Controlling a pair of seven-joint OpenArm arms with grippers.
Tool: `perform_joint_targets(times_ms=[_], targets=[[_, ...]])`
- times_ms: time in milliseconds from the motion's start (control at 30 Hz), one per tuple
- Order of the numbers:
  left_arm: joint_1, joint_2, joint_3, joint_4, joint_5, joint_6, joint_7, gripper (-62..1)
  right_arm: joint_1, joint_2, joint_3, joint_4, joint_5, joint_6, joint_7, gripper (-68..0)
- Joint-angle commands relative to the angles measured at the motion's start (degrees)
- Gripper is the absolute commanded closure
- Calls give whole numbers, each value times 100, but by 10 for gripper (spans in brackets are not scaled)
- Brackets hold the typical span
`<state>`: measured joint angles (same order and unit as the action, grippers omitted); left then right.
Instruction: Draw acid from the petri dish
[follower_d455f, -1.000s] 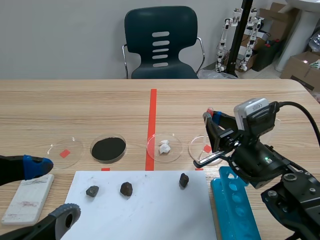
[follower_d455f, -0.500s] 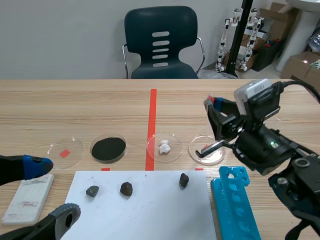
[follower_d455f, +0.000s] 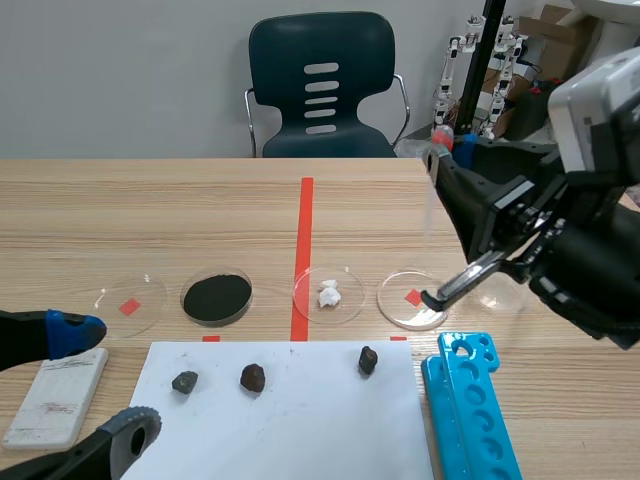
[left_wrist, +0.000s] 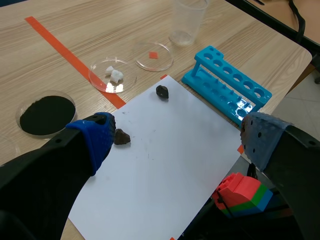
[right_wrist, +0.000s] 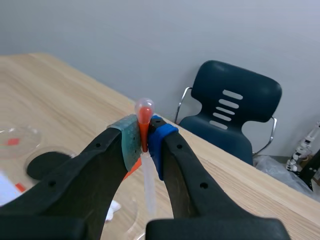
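Your right arm has swung up from low beside the clear round petri dish with the red square (follower_d455f: 412, 298) and now stands high at the table's right. Its gripper (right_wrist: 144, 134) is clamped on the neck of the clear plastic pipette with the red bulb (right_wrist: 144, 108), which hangs upright with its tip lifted above that dish. Your left gripper (left_wrist: 177, 136) sits well above the table by the white paper sheet's left edge, fingers spread wide apart.

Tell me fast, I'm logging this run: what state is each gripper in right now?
Left gripper: open, holding nothing.
Right gripper: shut on the pipette, pinched just below its red bulb.
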<state>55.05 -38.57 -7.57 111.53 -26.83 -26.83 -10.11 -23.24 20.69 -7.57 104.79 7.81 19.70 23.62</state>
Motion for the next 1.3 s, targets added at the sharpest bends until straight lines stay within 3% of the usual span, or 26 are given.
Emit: perform_joint_targets(times_ms=[0, 333, 733, 1067, 1267], targets=[[-17, 31, -15, 74, -57, -15, -83, -525, -199, 181, 44, 227, 96, -17, -4, -42], [-17, 31, -15, 74, -55, -15, -83, -525, -1757, 837, 138, 1353, 472, 2, -39, -42], [-17, 31, -15, 74, -55, -15, -83, -525, -3265, 852, 988, 1453, 435, 649, 1113, -42], [-17, 31, -15, 74, -55, -15, -83, -525, -4367, 850, 1838, 1453, 114, 1281, 2022, -42], [-17, 31, -15, 74, -55, -15, -83, -525, -4966, 850, 2153, 1451, -321, 1335, 2769, -42]])
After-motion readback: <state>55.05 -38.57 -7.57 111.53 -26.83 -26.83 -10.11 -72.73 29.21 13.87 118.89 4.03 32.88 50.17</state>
